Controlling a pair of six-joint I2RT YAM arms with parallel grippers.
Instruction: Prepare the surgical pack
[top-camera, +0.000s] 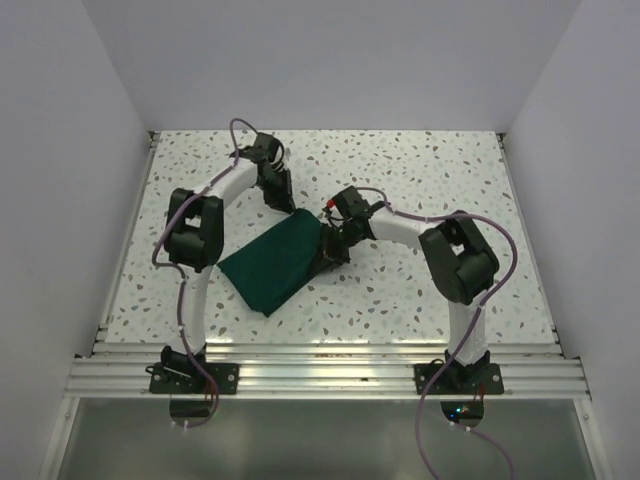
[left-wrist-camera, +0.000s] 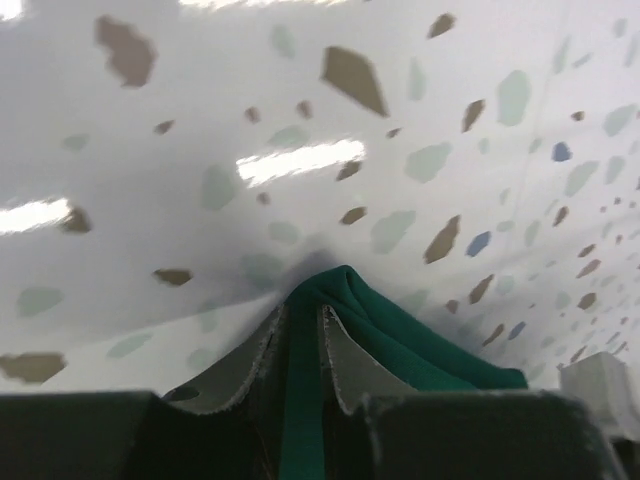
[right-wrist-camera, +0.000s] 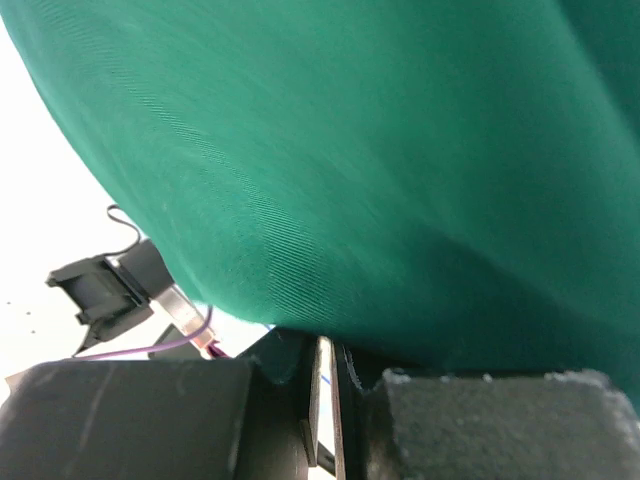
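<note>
Green drape (top-camera: 275, 262) lies folded at mid-frame on the speckled table (top-camera: 420, 170), seen from above. At its right edge the right gripper (right-wrist-camera: 325, 350) has its jaws closed to a slit, with cloth spread just above them; whether they nip it I cannot tell. Farther up, the left gripper (left-wrist-camera: 300, 325) has its jaws slightly parted at the drape's top corner.
</note>
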